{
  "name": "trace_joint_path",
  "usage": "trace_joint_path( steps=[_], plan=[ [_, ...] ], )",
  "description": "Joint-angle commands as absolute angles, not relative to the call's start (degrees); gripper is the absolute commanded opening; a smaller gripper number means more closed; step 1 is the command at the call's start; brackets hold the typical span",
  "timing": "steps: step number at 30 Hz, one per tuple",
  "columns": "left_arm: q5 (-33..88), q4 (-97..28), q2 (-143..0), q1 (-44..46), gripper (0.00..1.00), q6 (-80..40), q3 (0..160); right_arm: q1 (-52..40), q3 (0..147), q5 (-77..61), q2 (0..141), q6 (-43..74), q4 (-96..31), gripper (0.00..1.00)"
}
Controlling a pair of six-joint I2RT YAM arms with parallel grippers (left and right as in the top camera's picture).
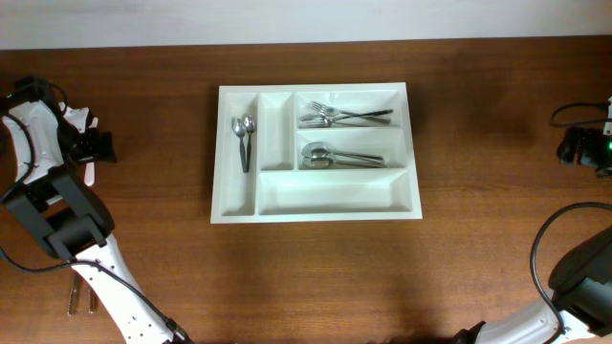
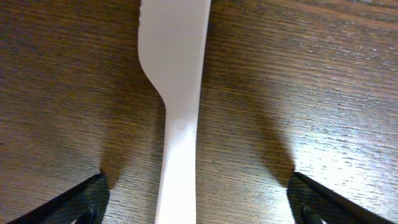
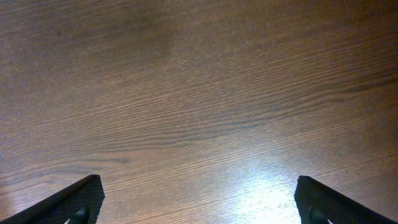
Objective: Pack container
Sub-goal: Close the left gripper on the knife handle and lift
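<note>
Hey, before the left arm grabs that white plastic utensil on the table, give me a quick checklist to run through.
1. Left gripper open: ok.
2. White utensil centred between the jaws: ok.
3. Utensil lying flat on the table: ok.
4. Container has a free long compartment: ok.
5. Right gripper open, over bare table, clear of the container: ok.
6. Utensil type, knife or other: knife.

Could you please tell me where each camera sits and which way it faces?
Overhead: above the table, looking straight down on the tray; left arm and right arm show at the edges.
Left wrist: on the left arm, facing down close on a white plastic utensil; its fingertips show in the bottom corners.
Right wrist: on the right arm, facing down on bare wood; its fingertips show likewise.
All three share the wooden table.
</note>
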State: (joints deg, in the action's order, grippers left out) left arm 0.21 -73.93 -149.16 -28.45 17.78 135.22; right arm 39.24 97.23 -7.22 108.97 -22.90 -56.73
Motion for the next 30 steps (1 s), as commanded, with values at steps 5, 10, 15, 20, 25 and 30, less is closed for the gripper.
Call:
trace_joint_path(
  steps=[5,10,15,20,25,30],
  plan=[
    [-0.43,-73.67,-150.17,-28.27,0.66,17.67,134.98,39.35,96.95,-7.97,109.47,-22.90,-56.69,0.98],
    [-0.43,-73.67,-150.17,-28.27,0.54,17.67,134.98,39.35,96.95,-7.97,109.47,-22.90,-56.69,0.99],
    [-0.43,-73.67,-150.17,-28.27,0.42,17.67,134.98,39.35,96.95,-7.97,109.47,-22.90,-56.69,0.99],
    [-0.43,-73.58,-150.17,-28.27,0.34,17.67,134.98,39.35,96.95,-7.97,109.47,-22.90,-56.69,0.99],
    [-0.38,-73.47,-150.17,-28.27,0.24,17.63,134.98,39.35,96.95,-7.97,109.47,-22.90,-56.69,0.99],
    [-0.38,-73.45,-150.17,-28.27,0.11,17.63,135.00,39.35,96.95,-7.97,109.47,-22.90,-56.69,0.99]
  ],
)
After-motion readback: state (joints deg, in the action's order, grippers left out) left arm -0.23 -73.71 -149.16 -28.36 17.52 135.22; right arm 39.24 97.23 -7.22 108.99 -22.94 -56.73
